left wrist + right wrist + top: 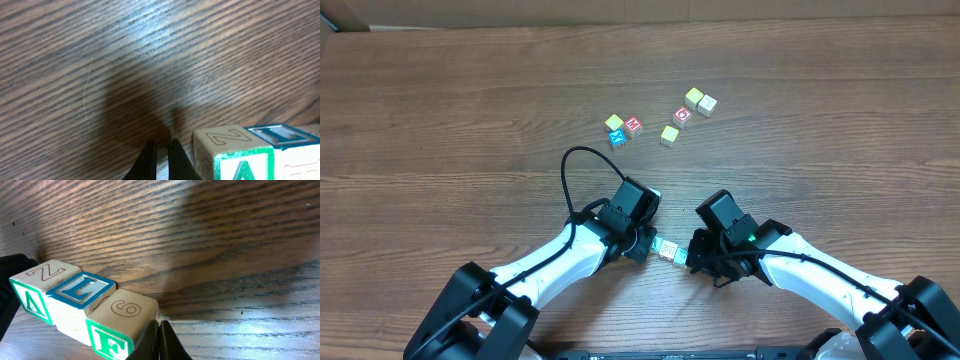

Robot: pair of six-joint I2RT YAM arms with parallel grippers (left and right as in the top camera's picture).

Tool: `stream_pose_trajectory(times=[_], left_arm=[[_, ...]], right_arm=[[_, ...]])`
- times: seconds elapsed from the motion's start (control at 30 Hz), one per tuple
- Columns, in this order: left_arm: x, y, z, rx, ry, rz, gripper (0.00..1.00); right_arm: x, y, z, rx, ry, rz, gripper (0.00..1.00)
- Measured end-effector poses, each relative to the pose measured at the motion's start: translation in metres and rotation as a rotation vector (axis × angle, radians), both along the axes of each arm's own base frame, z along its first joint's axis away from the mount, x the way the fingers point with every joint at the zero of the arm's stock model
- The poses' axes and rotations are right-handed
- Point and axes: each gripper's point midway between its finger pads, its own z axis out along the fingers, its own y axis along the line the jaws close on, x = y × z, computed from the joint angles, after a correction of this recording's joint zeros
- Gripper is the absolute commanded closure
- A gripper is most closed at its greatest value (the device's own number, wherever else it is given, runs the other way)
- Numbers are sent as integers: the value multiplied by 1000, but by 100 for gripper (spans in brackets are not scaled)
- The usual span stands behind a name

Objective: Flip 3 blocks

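- Left tool (162, 148): two slim, dark, tapered fingers drawn together with only a hairline slit between them. It grips nothing, and its tips are low over the desk (440, 100), just beside the outer side of the A block (234, 156).
- Right tool (158, 332): matching dark fingers, pressed shut and empty. Its tips stand at the outer edge of the F block (119, 326); whether they touch it cannot be told.
- Row of three blocks (668, 250): small wooden cubes set side by side and touching. The row lies flat on the desk between the two tools, near the front edge.
- A block: pale raw wood with softly rounded edges. The top carries a green-and-white "A", and a thin outlined "Z" is pressed into one side.
- Middle block (80, 296): one side has a raised teal frame and letter. Its top is pale with a printed pattern.
- F block: a green-and-white "F" on top and an outlined "9" on one side.
- Desk: brown wood-grain laminate with fine parallel streaks and a soft glare patch.
- Cable (570, 162): a thin black loop arching above the left arm.
- Loose cubes, well apart from the row toward the far side: a red "M" cube (633, 124), a blue cube (616, 139), a red "O" cube (683, 114), a cream cube (707, 104) and yellow cubes (614, 122).
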Motion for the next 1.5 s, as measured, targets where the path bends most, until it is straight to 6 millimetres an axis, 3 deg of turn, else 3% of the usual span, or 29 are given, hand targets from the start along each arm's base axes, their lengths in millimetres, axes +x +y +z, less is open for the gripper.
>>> stream_pose_trajectory(times=[0.57,1.5], left_arm=[[-3,-8,1,-41,17,-13,96],[-5,-4,0,-21,25,-18,96]], right_arm=[[1,1,1,6,1,-15,96],[-7,12,1,13,20,-44,96]])
